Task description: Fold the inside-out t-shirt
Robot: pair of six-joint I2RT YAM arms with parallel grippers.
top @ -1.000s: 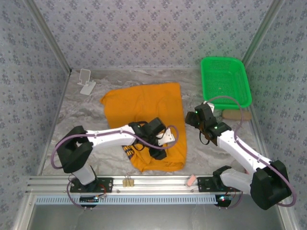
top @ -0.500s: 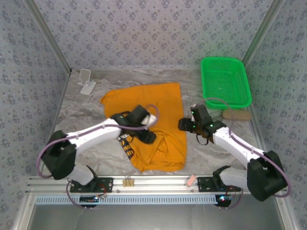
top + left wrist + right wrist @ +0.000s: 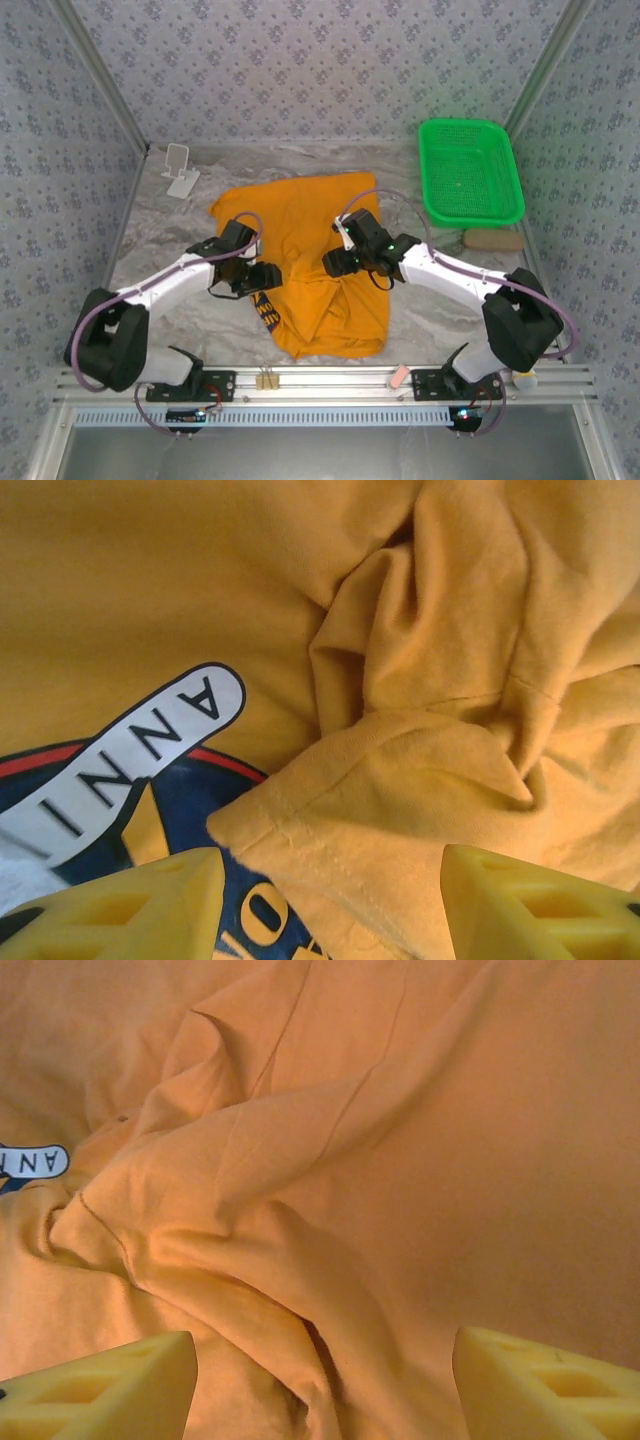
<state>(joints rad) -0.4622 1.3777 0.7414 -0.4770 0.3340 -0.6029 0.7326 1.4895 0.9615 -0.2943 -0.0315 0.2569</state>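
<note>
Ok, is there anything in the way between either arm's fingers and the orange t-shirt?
Nothing visible. The left fingers and right fingers stand open right above the t-shirt, with only its wrinkled cloth below them. The green basket sits off to the far right, clear of both.

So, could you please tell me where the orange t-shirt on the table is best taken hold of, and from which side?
Probably by the stitched hem edge of the orange cotton t-shirt, where it lies folded over the dark-and-white lettered print. That edge is free and slightly raised, so the left tool, its open jaws either side of it, could pinch it from straight above.
</note>
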